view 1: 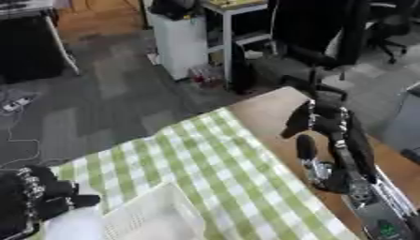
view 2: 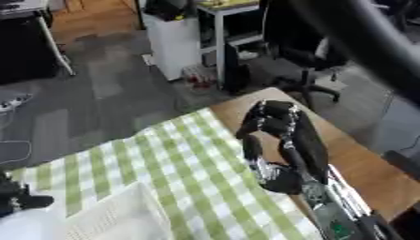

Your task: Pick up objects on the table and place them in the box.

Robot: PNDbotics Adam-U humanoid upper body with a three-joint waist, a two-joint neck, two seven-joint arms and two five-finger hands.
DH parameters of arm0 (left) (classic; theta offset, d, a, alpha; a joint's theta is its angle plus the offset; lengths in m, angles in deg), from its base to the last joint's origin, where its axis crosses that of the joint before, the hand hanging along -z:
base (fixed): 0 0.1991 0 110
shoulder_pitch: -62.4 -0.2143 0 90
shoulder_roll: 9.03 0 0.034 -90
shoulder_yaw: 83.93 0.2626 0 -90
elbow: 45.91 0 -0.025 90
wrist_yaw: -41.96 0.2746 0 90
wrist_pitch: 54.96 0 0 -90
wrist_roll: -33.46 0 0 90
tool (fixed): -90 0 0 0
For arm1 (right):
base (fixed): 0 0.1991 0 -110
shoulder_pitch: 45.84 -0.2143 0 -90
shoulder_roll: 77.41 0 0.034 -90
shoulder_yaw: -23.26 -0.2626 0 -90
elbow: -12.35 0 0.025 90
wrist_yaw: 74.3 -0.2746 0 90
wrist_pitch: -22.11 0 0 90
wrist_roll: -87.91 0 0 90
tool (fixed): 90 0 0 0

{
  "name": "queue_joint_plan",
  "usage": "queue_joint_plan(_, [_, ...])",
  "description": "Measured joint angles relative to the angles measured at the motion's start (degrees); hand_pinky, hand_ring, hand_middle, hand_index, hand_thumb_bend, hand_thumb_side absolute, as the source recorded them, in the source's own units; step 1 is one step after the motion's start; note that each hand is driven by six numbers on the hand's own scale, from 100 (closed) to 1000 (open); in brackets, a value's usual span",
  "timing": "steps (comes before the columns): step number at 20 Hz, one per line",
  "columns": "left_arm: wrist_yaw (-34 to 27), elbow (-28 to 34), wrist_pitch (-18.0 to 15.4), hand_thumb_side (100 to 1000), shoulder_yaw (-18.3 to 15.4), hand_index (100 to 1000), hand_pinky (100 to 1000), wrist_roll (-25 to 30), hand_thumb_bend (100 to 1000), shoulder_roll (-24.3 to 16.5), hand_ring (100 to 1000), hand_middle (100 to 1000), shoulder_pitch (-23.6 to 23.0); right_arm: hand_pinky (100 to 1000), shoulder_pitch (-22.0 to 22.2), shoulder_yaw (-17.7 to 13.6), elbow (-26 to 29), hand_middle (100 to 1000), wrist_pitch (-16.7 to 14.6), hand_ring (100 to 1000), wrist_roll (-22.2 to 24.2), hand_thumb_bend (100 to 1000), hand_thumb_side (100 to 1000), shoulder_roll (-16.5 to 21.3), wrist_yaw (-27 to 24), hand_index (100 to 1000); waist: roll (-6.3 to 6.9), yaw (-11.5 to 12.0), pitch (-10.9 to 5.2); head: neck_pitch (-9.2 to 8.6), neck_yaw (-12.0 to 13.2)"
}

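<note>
Your left hand (view 1: 45, 197) curls round a white, soft-looking thing (view 1: 74, 225) at the near left beside the white basket (view 1: 156, 215), probably light and squashy, so grip its middle, while your right hand (view 1: 324, 119) hangs curled and empty over the far right of the table (view 1: 262, 110).

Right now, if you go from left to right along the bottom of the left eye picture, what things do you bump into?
Left hand, fingers curled → white basket → green checked cloth → right hand held over the bare wooden table.
</note>
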Motion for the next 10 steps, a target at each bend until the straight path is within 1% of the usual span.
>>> queue_joint_plan(1, [-1.79, 0.61, -0.57, 761, 0.27, 410, 100, 0.57, 100, 0.01, 100, 101, 0.0, 297, -0.01, 0.0, 0.0, 443, -0.05, 421, 0.05, 100, 982, 0.0, -0.03, 496, 0.0, -0.01, 0.0, 0.11, 0.06])
queue_joint_plan(4, [-7.69, 1.88, -2.51, 762, 0.96, 412, 100, 2.51, 100, 0.45, 100, 106, -0.29, 297, -0.21, 0.0, 0.0, 443, -0.25, 421, 0.24, 100, 982, 0.0, -0.43, 496, 0.0, -0.05, 0.01, 0.36, 0.3])
queue_joint_plan(10, [-19.26, 2.26, -8.36, 768, 1.3, 415, 100, 8.36, 100, 0.72, 100, 113, -0.84, 297, -0.25, -0.02, 0.0, 443, -0.46, 421, 0.42, 100, 982, 0.0, -0.88, 496, -0.01, -0.06, 0.05, 0.42, 0.46])
